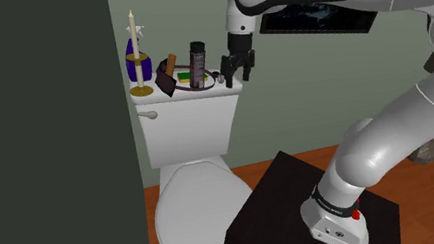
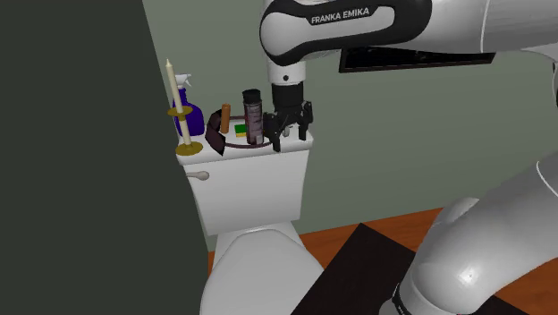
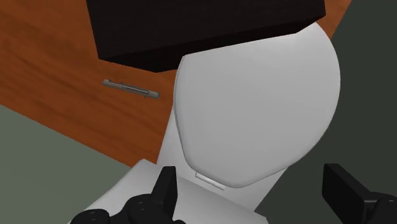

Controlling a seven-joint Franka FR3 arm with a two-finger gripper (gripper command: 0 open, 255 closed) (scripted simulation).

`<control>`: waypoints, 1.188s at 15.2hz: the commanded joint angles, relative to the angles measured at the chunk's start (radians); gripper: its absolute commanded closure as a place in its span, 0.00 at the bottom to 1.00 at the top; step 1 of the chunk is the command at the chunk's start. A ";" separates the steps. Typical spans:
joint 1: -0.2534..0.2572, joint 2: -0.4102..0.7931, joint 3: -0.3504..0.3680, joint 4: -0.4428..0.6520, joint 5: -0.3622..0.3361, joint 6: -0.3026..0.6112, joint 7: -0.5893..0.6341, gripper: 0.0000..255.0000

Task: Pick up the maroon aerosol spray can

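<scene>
The aerosol can (image 1: 198, 65) (image 2: 253, 116) is a dark maroon cylinder with a black cap. It stands upright on the white toilet tank's lid (image 1: 190, 97) (image 2: 295, 146). My gripper (image 1: 239, 74) (image 2: 291, 134) hangs just off the can's side, on the shoulder view's right, over the end of the tank, fingers pointing down. It is open: in the wrist view the gripper (image 3: 254, 197) has its two black fingers (image 3: 167, 188) wide apart with nothing between them. The closed white toilet lid (image 3: 254, 108) lies below them.
A tall candle in a brass holder (image 1: 137, 54) (image 2: 176, 103), a purple spray bottle (image 1: 134, 65) (image 2: 188, 112), a dark maroon object (image 1: 167, 76) and a green item (image 1: 185, 77) crowd the tank beside the can. A dark wall (image 1: 35, 142) stands at the shoulder view's left. My black stand (image 1: 280, 213) sits beside the toilet.
</scene>
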 commanded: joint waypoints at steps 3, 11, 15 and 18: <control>-0.018 0.137 -0.013 0.145 -0.010 0.028 0.011 0.00; -0.047 0.391 -0.042 0.465 -0.018 0.030 0.030 0.00; -0.063 0.529 -0.057 0.665 -0.015 0.003 0.038 0.00; -0.077 0.647 -0.067 0.848 -0.009 -0.037 0.044 0.00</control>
